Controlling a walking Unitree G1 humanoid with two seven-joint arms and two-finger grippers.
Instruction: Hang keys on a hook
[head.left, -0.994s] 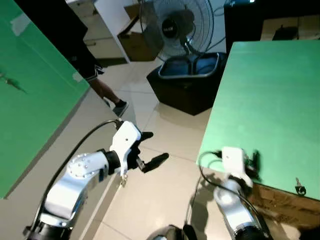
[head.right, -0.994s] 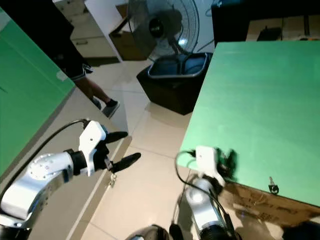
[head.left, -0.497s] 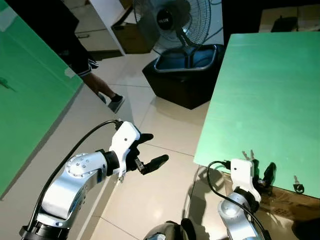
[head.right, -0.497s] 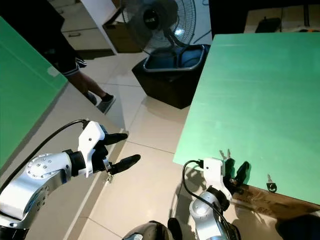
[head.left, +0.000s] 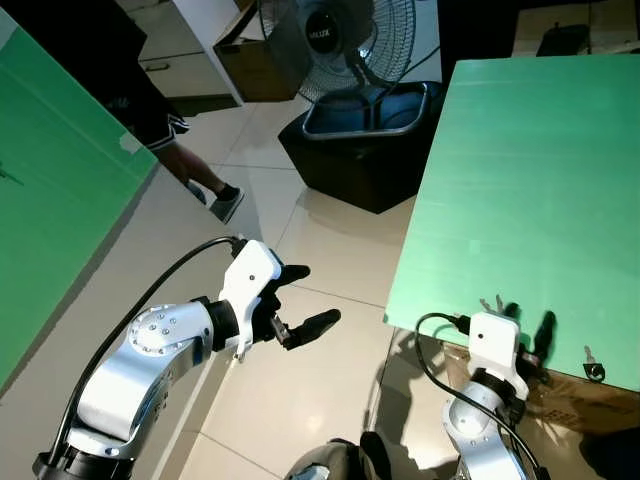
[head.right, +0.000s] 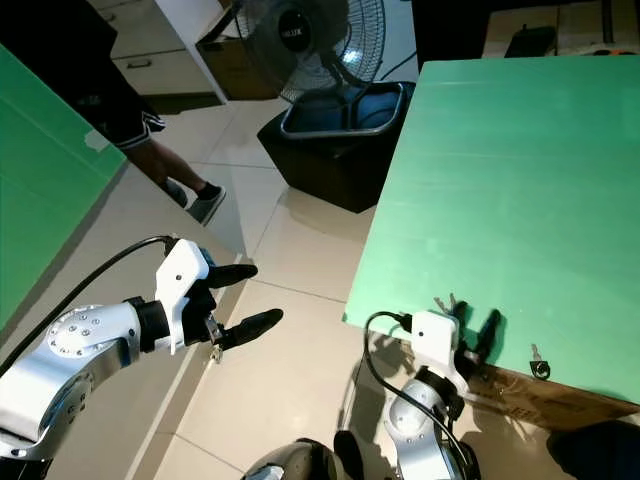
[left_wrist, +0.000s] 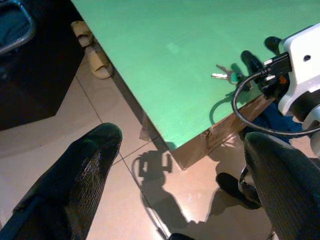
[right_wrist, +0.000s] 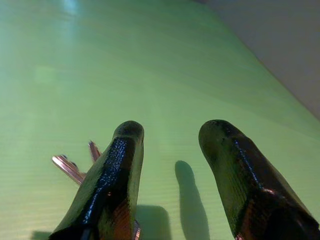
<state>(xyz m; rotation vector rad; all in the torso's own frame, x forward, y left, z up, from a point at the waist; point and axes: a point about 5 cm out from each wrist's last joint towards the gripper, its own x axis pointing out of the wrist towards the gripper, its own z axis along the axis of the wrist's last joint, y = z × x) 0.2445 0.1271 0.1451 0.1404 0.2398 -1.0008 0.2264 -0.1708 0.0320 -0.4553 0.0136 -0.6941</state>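
Observation:
A small bunch of keys (head.left: 497, 303) lies on the green table (head.left: 530, 170), close to its near edge. My right gripper (head.left: 527, 325) is held open above the tabletop right beside them. In the right wrist view the keys (right_wrist: 75, 167) poke out next to one finger (right_wrist: 117, 175), and nothing lies between the two fingers. My left gripper (head.left: 315, 297) is open and held out over the tiled floor, well left of the table. The left wrist view looks across at the keys (left_wrist: 225, 74) and the right gripper (left_wrist: 261, 51).
A single key (head.left: 592, 368) lies near the table's front edge, right of my right arm. A green wall panel (head.left: 60, 220) runs along the left. A fan (head.left: 335, 45) on a black base (head.left: 350, 150) stands ahead. A person's leg (head.left: 205, 180) is at the left. Sandals (left_wrist: 92, 50) lie by the table.
The view has shifted. My right gripper has shifted a little above the tabletop, and the keys now show beside it. The left arm has held still.

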